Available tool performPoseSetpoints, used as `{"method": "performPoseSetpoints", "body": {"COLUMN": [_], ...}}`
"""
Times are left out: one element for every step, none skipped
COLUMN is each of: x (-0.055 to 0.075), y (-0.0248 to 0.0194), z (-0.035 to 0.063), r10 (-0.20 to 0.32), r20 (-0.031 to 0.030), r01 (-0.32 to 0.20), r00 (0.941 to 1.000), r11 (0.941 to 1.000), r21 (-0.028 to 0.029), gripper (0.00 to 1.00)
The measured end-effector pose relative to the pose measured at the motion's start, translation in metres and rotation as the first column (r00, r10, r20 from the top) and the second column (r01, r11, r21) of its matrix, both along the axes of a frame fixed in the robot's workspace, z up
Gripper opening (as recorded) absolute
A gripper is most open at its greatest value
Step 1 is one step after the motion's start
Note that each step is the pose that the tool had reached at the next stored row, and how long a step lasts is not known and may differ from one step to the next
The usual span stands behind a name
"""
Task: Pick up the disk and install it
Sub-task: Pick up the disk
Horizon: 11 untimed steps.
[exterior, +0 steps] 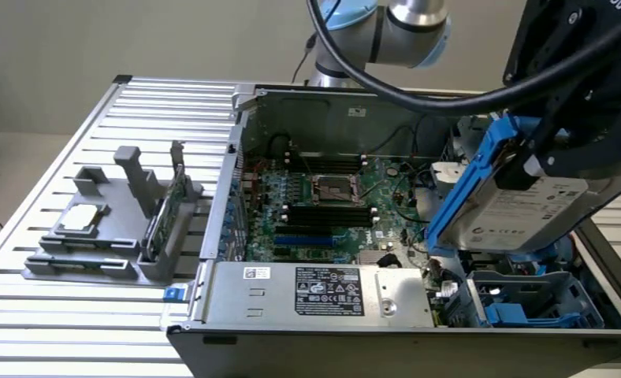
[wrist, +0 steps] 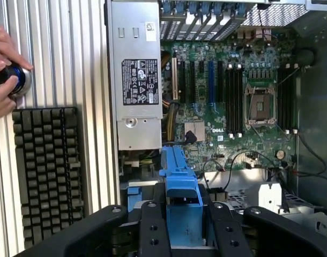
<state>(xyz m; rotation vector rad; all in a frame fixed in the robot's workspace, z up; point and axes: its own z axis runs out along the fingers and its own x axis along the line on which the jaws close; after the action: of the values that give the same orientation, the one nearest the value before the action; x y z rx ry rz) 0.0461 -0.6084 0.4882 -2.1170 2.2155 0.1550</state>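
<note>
The disk (exterior: 521, 214), a silver hard drive with a white label and blue carrier rails, hangs tilted over the right side of the open computer case (exterior: 321, 311). My gripper (exterior: 529, 167) is shut on it from above, with black fingers on both sides. In the wrist view the disk's blue rail (wrist: 179, 179) stands between my fingers (wrist: 153, 230), above the case's bay area. The grey drive bay (exterior: 531, 303) with blue plastic parts inside lies just below the held disk, at the exterior view's lower right.
The motherboard (exterior: 326, 201) and the silver power supply (exterior: 321, 293) lie inside the case. A grey fixture (exterior: 111, 236) at the exterior view's left holds a small square chip (exterior: 83, 219) and a green card (exterior: 166, 213). In the wrist view, a keyboard (wrist: 45, 171) and a person's hand (wrist: 5, 69) on a dark round object are beside the case.
</note>
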Motion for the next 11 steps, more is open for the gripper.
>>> {"method": "performPoseSetpoints", "body": {"x": [0.002,0.004,0.006,0.008,0.011,0.013,0.016,0.019,0.022,0.024,0.027], "y": [-0.003,-0.0056,-0.008,-0.0099,-0.0112,-0.0123,-0.0134,-0.0146,-0.0156,-0.0167,-0.0176], "z": [-0.0008,-0.0016,-0.0023,-0.0032,-0.0041,-0.0051,-0.0062,-0.0073,-0.0082,-0.0092,-0.0102], "r10": [0.0,0.0,0.0,0.0,0.0,0.001,0.001,0.002,0.002,0.003,0.003], "r20": [0.0,0.0,0.0,0.0,0.0,0.0,0.0,0.0,0.0,0.0,0.0], "r01": [0.0,0.0,0.0,0.0,0.0,-0.001,-0.001,-0.002,-0.002,-0.003,-0.003], "r00": [1.0,1.0,1.0,1.0,1.0,1.0,1.0,1.0,1.0,1.0,1.0], "r11": [1.0,1.0,1.0,1.0,1.0,1.0,1.0,1.0,1.0,1.0,1.0], "r21": [0.0,0.0001,0.0,0.0,0.0,-0.0002,-0.0002,-0.0002,-0.0004,-0.0004,-0.0004], "gripper": [0.33,0.33,0.33,0.33,0.33,0.33,0.33,0.33,0.33,0.33,0.33]}}
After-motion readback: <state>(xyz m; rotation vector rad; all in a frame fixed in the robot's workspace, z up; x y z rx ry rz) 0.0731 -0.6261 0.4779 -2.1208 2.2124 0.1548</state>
